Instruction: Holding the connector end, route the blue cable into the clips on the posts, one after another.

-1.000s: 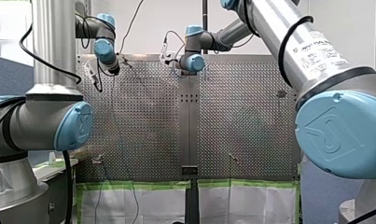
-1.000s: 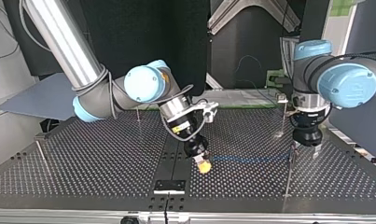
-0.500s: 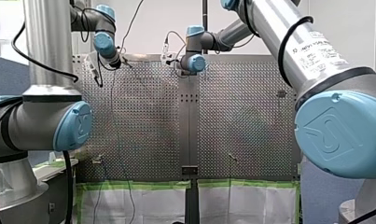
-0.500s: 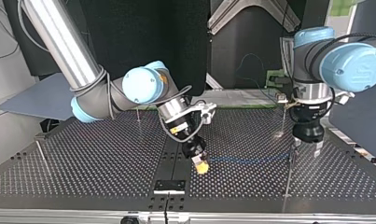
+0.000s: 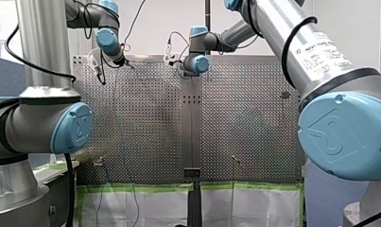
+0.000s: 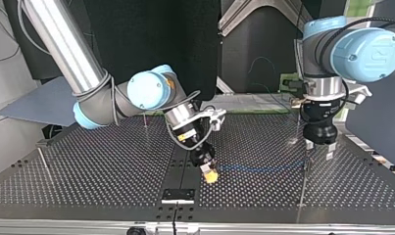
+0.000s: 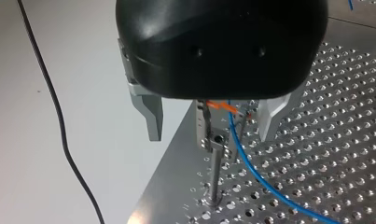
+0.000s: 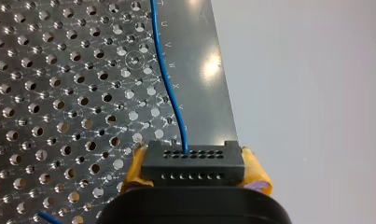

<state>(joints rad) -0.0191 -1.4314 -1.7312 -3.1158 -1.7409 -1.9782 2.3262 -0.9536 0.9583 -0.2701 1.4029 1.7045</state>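
Where the connector sits: between the yellow pads (image 8: 256,171) of my right gripper (image 6: 210,175), which is clenched on the black connector (image 8: 193,162). I judge this is so the leading end can be steered.
Blue cable (image 6: 261,169): it leaves the connector's face and runs low over the perforated table (image 6: 111,166) toward the top view's right. The line is nearly straight, which suggests light tension to keep it level with the clip.
Left gripper (image 6: 319,149): released. Its metal fingers (image 7: 151,116) stand apart on either side of the post (image 7: 215,175), touching neither post nor cable.
Clip (image 7: 205,130): it sits atop that post, under my left gripper. The cable passes at it beside an orange part; whether it is fully seated I cannot tell.
Why the left is there: probably to guard or press the cable at the clip while my right pulls.
Further post (image 6: 42,157): it is at the top view's left, well apart, with no cable at it.
Progress: early, with one clip engaged at most.
Risk: too hard a pull could lift the cable out of the clip.
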